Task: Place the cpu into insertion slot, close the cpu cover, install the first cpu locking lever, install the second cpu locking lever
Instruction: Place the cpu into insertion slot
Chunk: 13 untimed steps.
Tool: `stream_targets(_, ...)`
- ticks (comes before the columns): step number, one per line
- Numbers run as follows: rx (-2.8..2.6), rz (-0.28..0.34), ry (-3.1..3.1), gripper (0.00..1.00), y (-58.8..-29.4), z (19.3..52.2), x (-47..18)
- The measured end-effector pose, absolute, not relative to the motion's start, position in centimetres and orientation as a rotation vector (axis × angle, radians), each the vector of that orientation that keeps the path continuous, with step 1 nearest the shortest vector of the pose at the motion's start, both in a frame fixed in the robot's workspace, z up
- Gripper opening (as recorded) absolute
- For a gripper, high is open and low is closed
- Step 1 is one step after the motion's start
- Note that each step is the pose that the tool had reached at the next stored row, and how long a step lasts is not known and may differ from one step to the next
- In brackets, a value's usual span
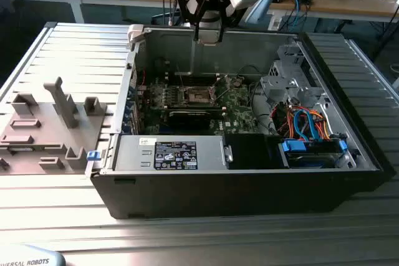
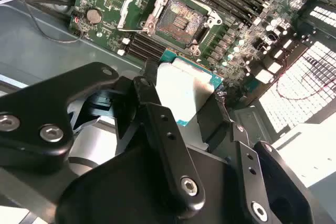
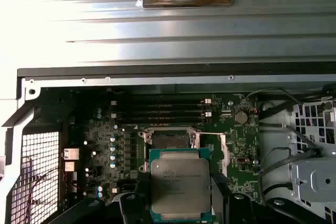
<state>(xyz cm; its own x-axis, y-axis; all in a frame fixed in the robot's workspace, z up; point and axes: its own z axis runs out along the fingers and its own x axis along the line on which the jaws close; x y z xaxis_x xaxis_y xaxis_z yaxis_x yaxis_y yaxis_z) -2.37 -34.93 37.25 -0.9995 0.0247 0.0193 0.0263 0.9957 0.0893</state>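
Observation:
My gripper (image 3: pixel 181 205) is shut on the cpu (image 3: pixel 180 182), a flat square chip with a silver-grey top and a green edge, held between black fingers (image 2: pixel 149 95). In the exterior view the gripper (image 1: pixel 208 34) hangs above the far wall of the open computer case (image 1: pixel 249 194). The insertion slot (image 3: pixel 167 140) is a dark square socket on the green motherboard, lying bare below and just past the chip. In the second wrist view the slot (image 2: pixel 179 20) shows its contact field, and the cpu cover (image 2: pixel 135 4), a silver frame, stands swung open beside it.
Long memory slots (image 3: pixel 165 111) run beside the socket, with a coin battery (image 3: pixel 240 117) close by. A power supply (image 1: pixel 181 154) and a drive cage with blue and orange cables (image 1: pixel 305 126) fill the near side of the case. A grey fixture tray (image 1: pixel 50 129) lies on the exterior view's left.

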Motion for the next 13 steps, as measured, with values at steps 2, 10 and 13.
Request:
stream_targets(2,-0.04,-0.14,-3.12,0.54,-34.93,37.17,-2.44)
stream_targets(10,-0.04,-0.14,-3.12,0.54,-34.93,36.94,-2.47)
stream_targets(13,-0.04,-0.14,-3.12,0.54,-34.93,36.77,-2.47)
